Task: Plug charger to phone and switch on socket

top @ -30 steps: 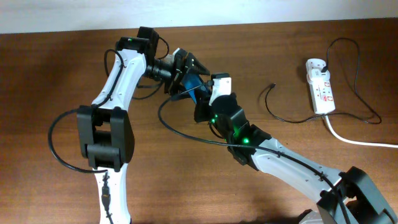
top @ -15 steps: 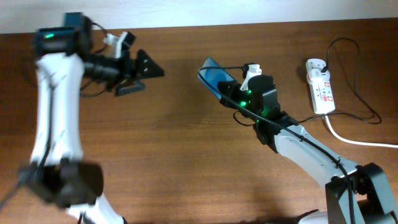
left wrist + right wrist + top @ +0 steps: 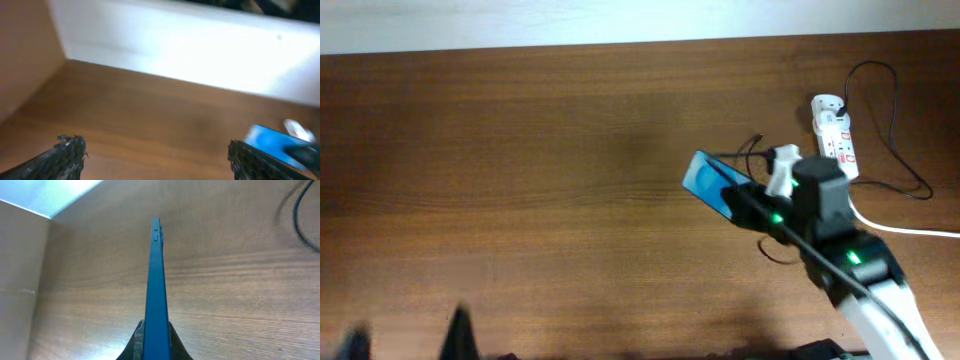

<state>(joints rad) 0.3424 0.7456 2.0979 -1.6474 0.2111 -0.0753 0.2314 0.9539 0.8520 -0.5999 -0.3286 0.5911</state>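
Right pincer [image 3: 155, 339]: closed tight on the phone [image 3: 155, 275]. In the right wrist view we see the phone edge-on, a thin blue blade running straight out from between the two fingers, side buttons near its far end. Only the near end sits in the grip. The rest sticks out free over the wood of the table [image 3: 235, 290].

From overhead, the phone [image 3: 712, 184] shows its blue face tilted, jutting out to the left of the right pincer [image 3: 738, 198]. The socket [image 3: 835, 135] lies to the right, apart from the phone, with the arm's wrist between them. The thick white cord [image 3: 905, 228] runs off toward the right edge.

The charger [image 3: 896, 120]: black plug seated at the far end of the socket, thin cable looping out to the right. Its connector tip [image 3: 757, 139] lies on the table just beyond the phone's gripped end. We cannot tell whether they touch.

Left pincer [image 3: 160, 156]: fingers [image 3: 67, 154] spread wide, nothing between them. In this blurred view the phone [image 3: 270, 142] shows at the right, past the right-hand finger. From overhead we see only dark smears at the bottom left.
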